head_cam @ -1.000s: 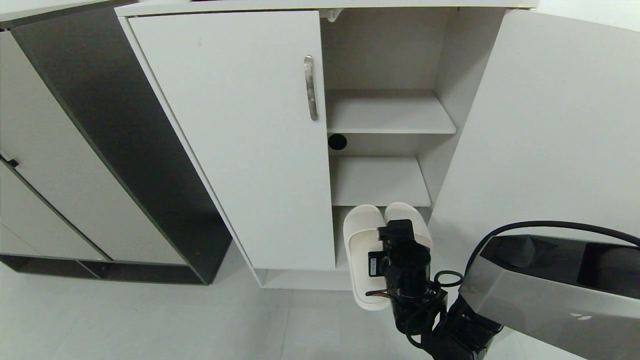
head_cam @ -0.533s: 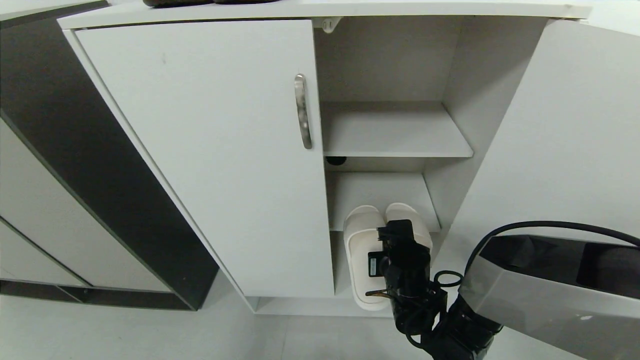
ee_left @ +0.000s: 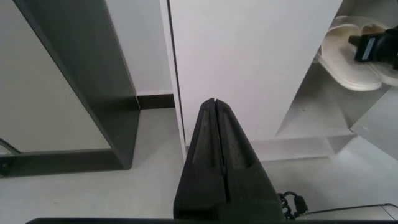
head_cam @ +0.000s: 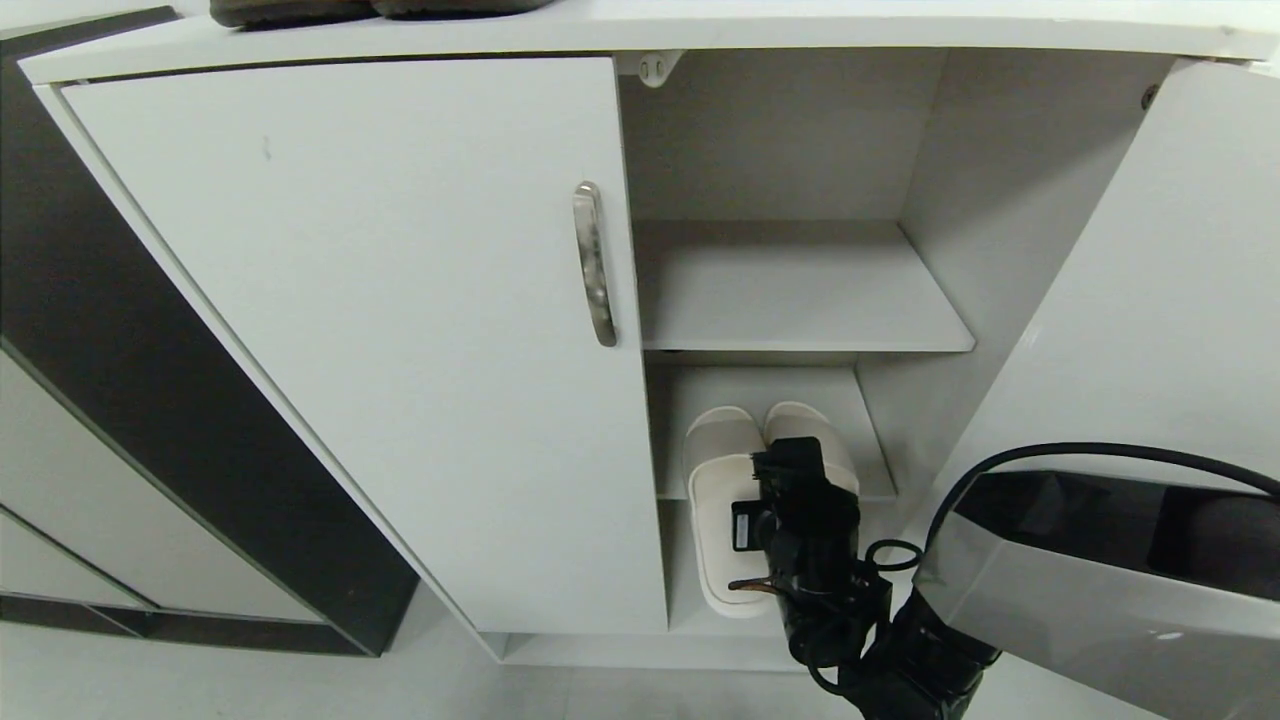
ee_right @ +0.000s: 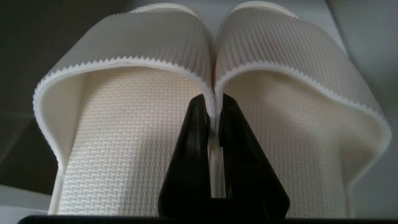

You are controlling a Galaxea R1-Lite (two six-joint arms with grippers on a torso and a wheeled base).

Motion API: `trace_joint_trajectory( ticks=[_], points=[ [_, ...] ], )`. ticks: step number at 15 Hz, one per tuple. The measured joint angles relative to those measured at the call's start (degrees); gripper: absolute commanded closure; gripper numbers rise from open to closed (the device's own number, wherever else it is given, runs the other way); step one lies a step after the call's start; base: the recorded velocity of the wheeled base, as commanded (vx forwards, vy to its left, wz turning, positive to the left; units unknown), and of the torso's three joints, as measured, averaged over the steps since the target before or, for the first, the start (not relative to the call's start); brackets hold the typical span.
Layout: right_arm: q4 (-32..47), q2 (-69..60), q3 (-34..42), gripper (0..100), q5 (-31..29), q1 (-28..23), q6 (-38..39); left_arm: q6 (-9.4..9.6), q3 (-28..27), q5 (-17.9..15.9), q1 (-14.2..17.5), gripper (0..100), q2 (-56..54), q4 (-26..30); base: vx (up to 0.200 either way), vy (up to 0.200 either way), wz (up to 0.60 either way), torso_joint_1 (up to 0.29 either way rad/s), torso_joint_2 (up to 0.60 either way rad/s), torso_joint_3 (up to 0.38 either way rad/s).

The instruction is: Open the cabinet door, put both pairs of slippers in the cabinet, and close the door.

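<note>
Since the earlier frames the head camera has shifted: the cabinet [head_cam: 1000,200] stands larger and lower in view, and a dark pair [head_cam: 290,10] on its top has come into frame. Measured against the cabinet, the white slippers [head_cam: 722,500] have gone further in. Their toes were at the lower shelf's [head_cam: 710,385] front edge and now lie over it.

Right gripper [head_cam: 790,462]: clenched on the white slippers. In the right wrist view its fingers [ee_right: 198,124] pinch the two adjoining inner walls together, so both slippers hang side by side from one grasp. They sit in the open right bay with toes pointing inward and heels out over the bottom compartment. Whether the soles touch the lower shelf cannot be told.

Left gripper [ee_left: 214,106]: fingers pressed together with nothing between them, held above the floor [ee_left: 149,168] in front of the left door's [head_cam: 380,330] lower part.

The left door is closed, its metal handle [head_cam: 594,262] upright at the inner edge. The right door [head_cam: 1160,280] is swung wide open. The upper shelf [head_cam: 790,290] lies above the slippers.

The dark pair lies on the cabinet top above the left door, cut off by the frame edge.
</note>
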Motion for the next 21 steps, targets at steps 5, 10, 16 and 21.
trace_joint_trajectory(
  ticks=[5, 10, 16, 21],
  points=[
    [7.94, 2.29, -10.28, 100, 0.83, -3.19, 0.0, -0.01, 0.0, 0.09, 0.0, 100, 0.0, 0.0, 0.0, 0.0, 0.0, 0.0, 0.0, 0.0],
    [17.96, 5.64, -24.0, 100, 2.06, -5.47, 0.0, -0.22, 0.0, 0.15, 0.0, 100, 0.0, 0.0, 0.0, 0.0, 0.0, 0.0, 0.0, 0.0],
    [21.22, 8.02, -30.67, 100, 6.17, -7.91, -0.84, -0.26, 0.0, 0.13, 0.0, 100, 0.0, 0.0, 0.0, 0.0, 0.0, 0.0, 0.0, 0.0],
    [21.27, 9.37, -32.59, 100, 6.38, -8.42, -1.61, -0.22, 0.0, 0.11, 0.0, 100, 0.0, -0.02, 0.0, 0.0, 0.0, 0.0, 0.0, 0.0]
  ],
)
